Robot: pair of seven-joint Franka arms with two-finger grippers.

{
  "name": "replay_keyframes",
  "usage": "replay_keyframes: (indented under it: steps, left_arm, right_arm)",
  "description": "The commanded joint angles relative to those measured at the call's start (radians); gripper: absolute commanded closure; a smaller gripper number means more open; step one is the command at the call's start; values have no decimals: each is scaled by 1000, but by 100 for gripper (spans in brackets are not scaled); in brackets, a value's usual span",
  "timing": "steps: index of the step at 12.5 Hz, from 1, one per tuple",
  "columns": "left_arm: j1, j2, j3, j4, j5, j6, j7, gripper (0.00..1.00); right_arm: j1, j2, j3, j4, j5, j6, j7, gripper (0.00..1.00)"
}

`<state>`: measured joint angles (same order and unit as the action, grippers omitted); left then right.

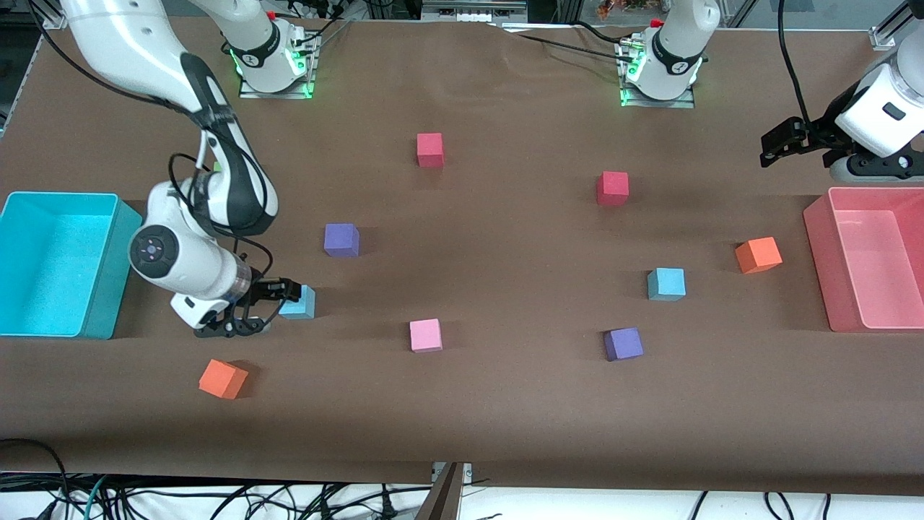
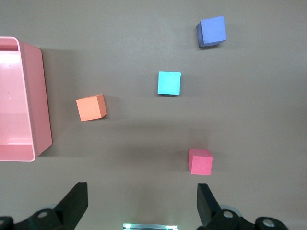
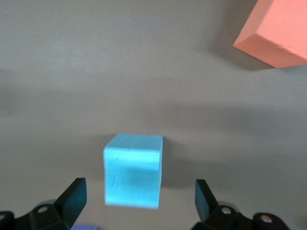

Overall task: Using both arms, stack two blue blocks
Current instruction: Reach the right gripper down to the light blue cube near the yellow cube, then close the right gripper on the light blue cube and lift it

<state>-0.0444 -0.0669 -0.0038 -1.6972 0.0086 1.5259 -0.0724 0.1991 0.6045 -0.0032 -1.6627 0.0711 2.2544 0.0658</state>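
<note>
One blue block (image 1: 297,302) lies toward the right arm's end of the table, beside the turquoise bin. My right gripper (image 1: 276,305) is low at this block and open. In the right wrist view the block (image 3: 133,176) sits between the spread fingers (image 3: 74,197) with a gap on each side; the right gripper (image 3: 139,199) holds nothing. The second blue block (image 1: 666,283) lies toward the left arm's end, and also shows in the left wrist view (image 2: 169,83). My left gripper (image 1: 776,143) hovers high by the pink bin, open and empty (image 2: 141,203).
A turquoise bin (image 1: 43,328) stands at the right arm's end and a pink bin (image 1: 819,238) at the left arm's end. Two purple cubes (image 1: 341,240) (image 1: 623,344), two red cubes (image 1: 430,149) (image 1: 613,188), two orange cubes (image 1: 223,379) (image 1: 758,255) and a pink cube (image 1: 425,335) are scattered about.
</note>
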Motion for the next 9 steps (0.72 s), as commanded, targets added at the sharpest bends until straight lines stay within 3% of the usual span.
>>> replay_keyframes:
  steps: [1, 9]
  left_arm:
    - [15, -4, -16, 5, 16, -12, 5, 0]
    - [15, -4, -16, 5, 16, -12, 5, 0]
  right_arm:
    - [3, 15, -3, 9, 7, 11, -3, 0]
    - [31, 66, -3, 5, -1, 71, -3, 0]
